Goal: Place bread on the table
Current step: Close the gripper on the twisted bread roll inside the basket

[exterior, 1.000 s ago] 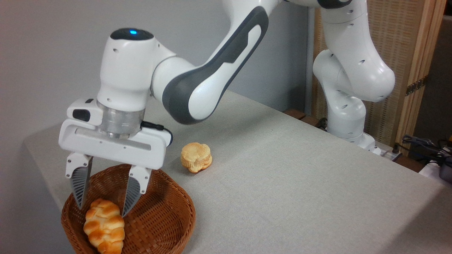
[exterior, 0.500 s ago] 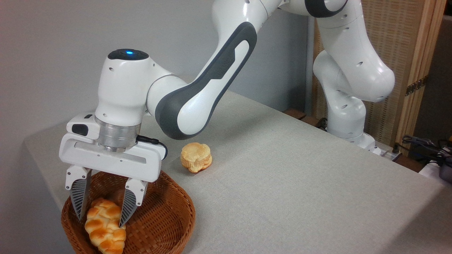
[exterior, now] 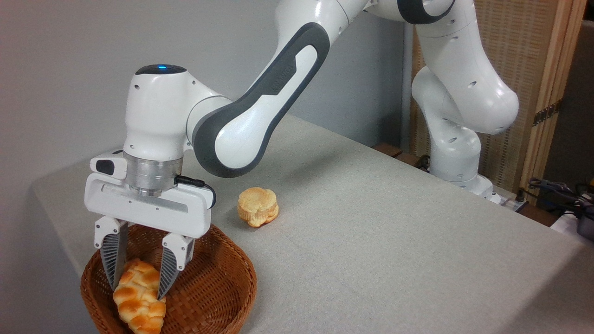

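Your bread (exterior: pixel 138 301) lies in the brown wicker basket (exterior: pixel 213 287) at the near left corner of the counter (exterior: pixel 371 241), its long axis running from the far side toward the near rim, knobbly braided golden segments facing up. The tool (exterior: pixel 137 290) points down at a slant into the basket, its ribbed grey fingers (exterior: pixel 111 255) set either side of the bread's far end and touching it; you cannot tell whether they grip firmly. A smaller round bun (exterior: pixel 258 206) sits on the bare grey counter just beyond the basket.
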`<move>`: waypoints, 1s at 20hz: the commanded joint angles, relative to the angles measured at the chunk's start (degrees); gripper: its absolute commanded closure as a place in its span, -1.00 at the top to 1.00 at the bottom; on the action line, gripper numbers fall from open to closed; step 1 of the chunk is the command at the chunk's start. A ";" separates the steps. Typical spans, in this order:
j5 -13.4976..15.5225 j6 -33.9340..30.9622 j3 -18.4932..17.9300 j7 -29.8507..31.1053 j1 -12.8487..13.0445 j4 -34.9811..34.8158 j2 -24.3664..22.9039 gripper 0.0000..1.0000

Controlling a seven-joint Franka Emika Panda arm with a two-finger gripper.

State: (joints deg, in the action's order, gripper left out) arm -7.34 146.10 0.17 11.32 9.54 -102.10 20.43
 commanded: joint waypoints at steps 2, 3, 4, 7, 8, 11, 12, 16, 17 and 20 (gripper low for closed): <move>-1.01 -1.44 0.80 0.37 -0.05 0.41 0.84 -0.54; -1.01 -1.44 0.80 0.37 -0.05 0.41 0.76 -0.54; -1.01 -1.44 0.89 0.37 -0.05 0.41 0.76 -0.53; -1.10 -1.44 0.97 0.20 -0.05 0.50 0.67 -0.59; -1.19 -1.44 1.06 -0.15 -0.05 0.50 0.58 -0.69; -1.45 -1.70 2.47 -1.38 -0.05 0.32 -0.65 -0.82; -1.45 -2.13 2.56 -1.39 -0.05 0.41 -0.91 -0.87; -1.45 -4.15 2.56 -1.74 -0.14 0.41 -3.37 -0.87; -1.45 -4.77 2.56 -2.52 -0.23 0.41 -3.98 -0.86; -1.45 -11.07 2.56 -11.72 -0.23 0.41 -6.27 -0.86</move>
State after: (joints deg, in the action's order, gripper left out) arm -8.02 141.35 2.60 7.25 9.55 -101.59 17.17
